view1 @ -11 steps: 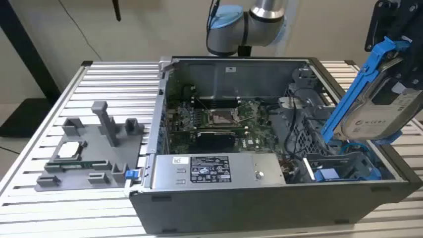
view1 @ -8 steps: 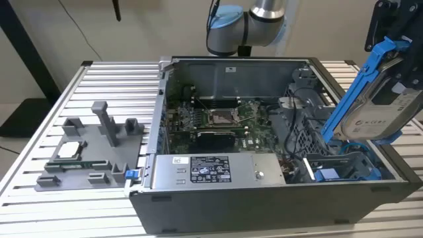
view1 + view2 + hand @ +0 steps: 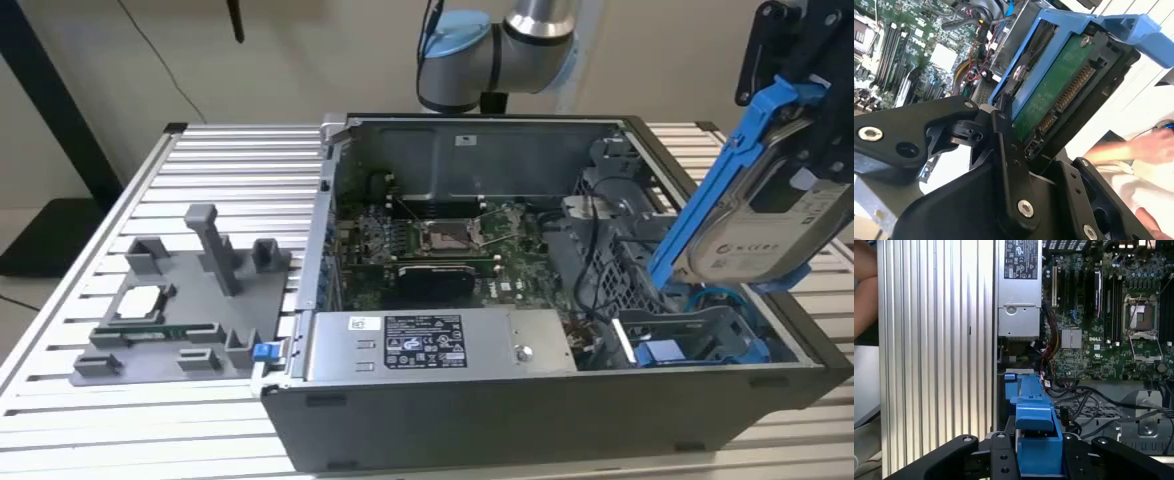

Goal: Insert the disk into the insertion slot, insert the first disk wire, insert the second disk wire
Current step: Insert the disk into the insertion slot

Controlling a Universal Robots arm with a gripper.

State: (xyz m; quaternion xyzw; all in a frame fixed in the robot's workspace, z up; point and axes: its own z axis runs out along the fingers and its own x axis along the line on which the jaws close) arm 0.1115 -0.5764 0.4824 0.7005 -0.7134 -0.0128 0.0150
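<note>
1. Jaws are clamped on the upper end of one disk (image 3: 767,225). In the first wrist view its blue carrier (image 3: 1036,440) sits squeezed between two black fingers (image 3: 1000,459).
2. Only one disk is in view. It hangs in the air directly beneath the jaws, over the open computer case (image 3: 534,410).
3. The disk's long axis runs steeply, tilted off upright. Its lower end points down towards the grey perforated drive cage (image 3: 607,270) below the jaws. Whether it touches the cage cannot be told.
4. In the exterior view the white label side shows. In the second wrist view the green circuit-board side (image 3: 1051,97) shows.
5. One case lies on the slatted metal counter (image 3: 227,160), holding one power supply (image 3: 427,345) and one motherboard (image 3: 441,240), both farther from the jaws than the cage.
6. One grey parts fixture (image 3: 187,310) sits well apart from the jaws, beyond the case.
7. One blurred hand (image 3: 1134,150) appears beside the jaws in the second wrist view.
</note>
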